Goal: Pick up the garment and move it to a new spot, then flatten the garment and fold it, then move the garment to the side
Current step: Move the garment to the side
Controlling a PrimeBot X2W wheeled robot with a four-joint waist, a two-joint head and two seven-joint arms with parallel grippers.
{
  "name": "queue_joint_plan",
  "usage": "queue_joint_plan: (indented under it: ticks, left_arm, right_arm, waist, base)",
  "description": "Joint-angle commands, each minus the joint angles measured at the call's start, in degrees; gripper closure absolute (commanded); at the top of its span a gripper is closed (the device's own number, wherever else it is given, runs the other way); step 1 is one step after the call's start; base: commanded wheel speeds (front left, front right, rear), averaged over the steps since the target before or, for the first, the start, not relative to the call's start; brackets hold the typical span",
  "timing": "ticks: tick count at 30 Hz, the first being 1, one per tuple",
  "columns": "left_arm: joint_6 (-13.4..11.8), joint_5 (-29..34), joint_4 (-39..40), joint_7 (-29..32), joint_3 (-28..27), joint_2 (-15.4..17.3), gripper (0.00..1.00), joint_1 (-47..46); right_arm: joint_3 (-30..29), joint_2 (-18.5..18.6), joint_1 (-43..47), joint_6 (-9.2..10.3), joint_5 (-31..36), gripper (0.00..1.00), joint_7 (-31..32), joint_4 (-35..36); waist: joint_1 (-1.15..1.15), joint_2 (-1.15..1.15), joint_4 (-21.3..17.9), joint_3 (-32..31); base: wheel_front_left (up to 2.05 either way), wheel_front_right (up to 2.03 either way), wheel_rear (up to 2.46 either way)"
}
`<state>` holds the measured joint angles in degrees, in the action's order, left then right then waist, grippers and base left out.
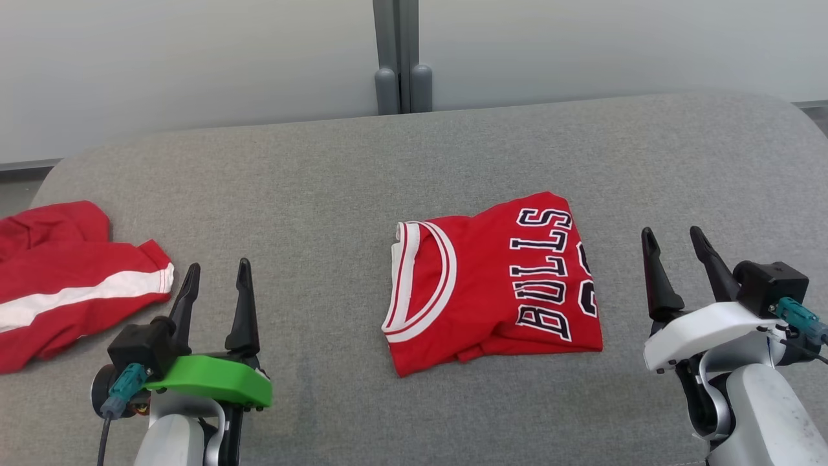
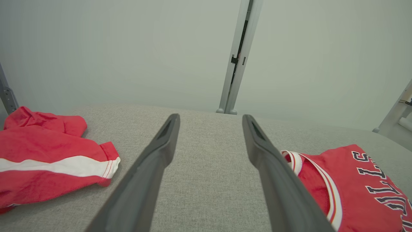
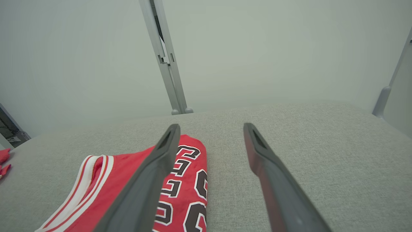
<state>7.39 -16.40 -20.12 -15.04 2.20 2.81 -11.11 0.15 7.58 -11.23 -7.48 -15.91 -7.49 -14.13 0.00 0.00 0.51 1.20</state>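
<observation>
The garment (image 1: 491,285), a red jersey with white trim and dark lettering, lies folded into a compact rectangle on the grey cushioned surface (image 1: 336,194), a little right of centre. My left gripper (image 1: 217,275) stands open at the lower left, well apart from it, with nothing between its fingers. To the jersey's right my right gripper (image 1: 673,241) is open too and empty, a short gap from the cloth's edge. The left wrist view has the jersey (image 2: 354,183) at its lower right, beside the open left gripper (image 2: 210,119). In the right wrist view the jersey (image 3: 128,187) lies lower left of the open right gripper (image 3: 210,127).
A second red garment with a white stripe (image 1: 65,278) lies crumpled at the left edge of the surface, also in the left wrist view (image 2: 48,161). A grey post (image 1: 401,58) stands against the pale wall behind. The surface's rounded edges curve away at far left and far right.
</observation>
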Motion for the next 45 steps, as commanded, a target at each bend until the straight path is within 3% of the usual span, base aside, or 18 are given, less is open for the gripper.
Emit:
queue_joint_plan:
  ticks: [1,10,21,29,32,45]
  left_arm:
    - [0.12,0.77,0.08,-0.17,-0.10,0.18,0.00,0.89]
    - [0.12,0.69,-0.35,-0.17,0.21,0.18,0.00,1.60]
    - [0.12,0.36,-0.55,-0.17,0.64,0.18,0.00,1.17]
    - [0.12,0.07,0.74,-0.17,1.53,0.18,0.00,-0.84]
    - [0.12,-0.42,0.84,-0.17,2.04,0.18,0.00,-1.47]
    - [-0.28,-1.38,1.42,-0.17,3.55,0.18,0.00,-3.89]
  right_arm:
    - [0.53,0.46,-1.08,-0.02,-1.04,0.00,-0.98,-1.74]
    - [4.43,3.76,-3.25,-0.02,-2.99,0.00,-3.01,-7.70]
    - [5.91,3.50,-4.74,-0.03,-3.29,0.00,-1.53,-9.55]
    - [3.90,1.44,-9.98,-0.02,-5.33,0.00,11.16,-13.14]
    - [3.78,1.67,-12.42,-0.03,-3.19,0.00,16.72,-15.77]
    - [0.28,-0.95,-15.41,-0.02,2.50,0.00,26.23,-26.21]
  waist:
    - [0.00,0.00,-0.32,-0.33]
    - [0.00,0.00,-0.03,-0.59]
    - [0.00,0.00,0.92,0.17]
    - [0.00,0.00,2.67,4.13]
    - [0.00,0.00,3.66,5.76]
    - [0.00,0.00,7.11,9.69]
  base:
    - [0.00,0.00,0.00]
    - [0.00,0.00,0.00]
    - [0.00,0.00,0.00]
    - [0.00,0.00,0.00]
    - [0.00,0.00,0.00]
    - [0.00,0.00,0.00]
